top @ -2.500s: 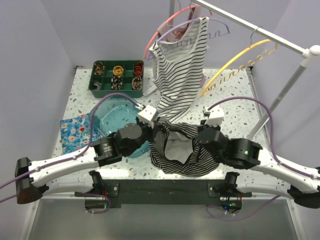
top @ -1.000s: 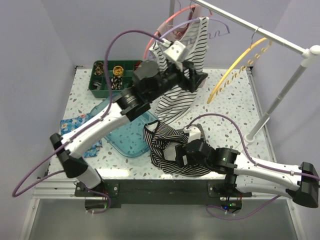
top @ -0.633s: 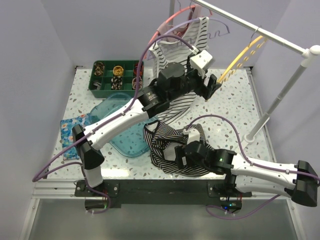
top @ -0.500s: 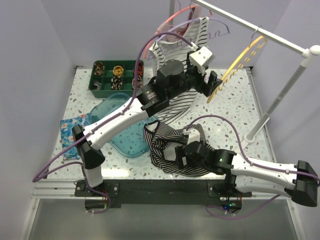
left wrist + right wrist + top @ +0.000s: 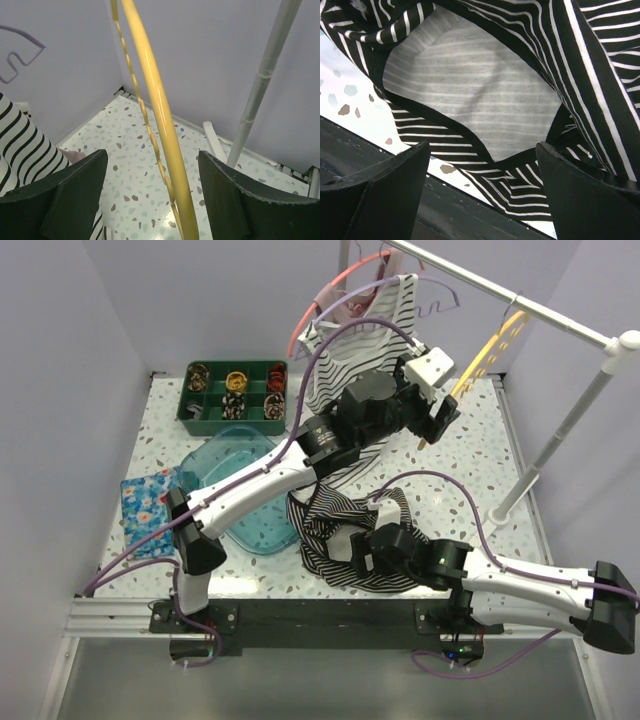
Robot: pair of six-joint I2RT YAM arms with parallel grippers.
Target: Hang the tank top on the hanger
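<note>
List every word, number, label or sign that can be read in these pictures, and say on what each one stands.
No readable text in any view.
The tank top, the hanger, the green tray and the floral cloth show only patterns or plain colour, with no writing.

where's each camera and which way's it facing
top external: above, behind the robot, looking down at the table; left arm and right arm show
left wrist: on the raised arm, facing the hanger; open left gripper shows
right wrist: low, facing down at the tank top; open right gripper shows
shared: top and left wrist see the hanger
</note>
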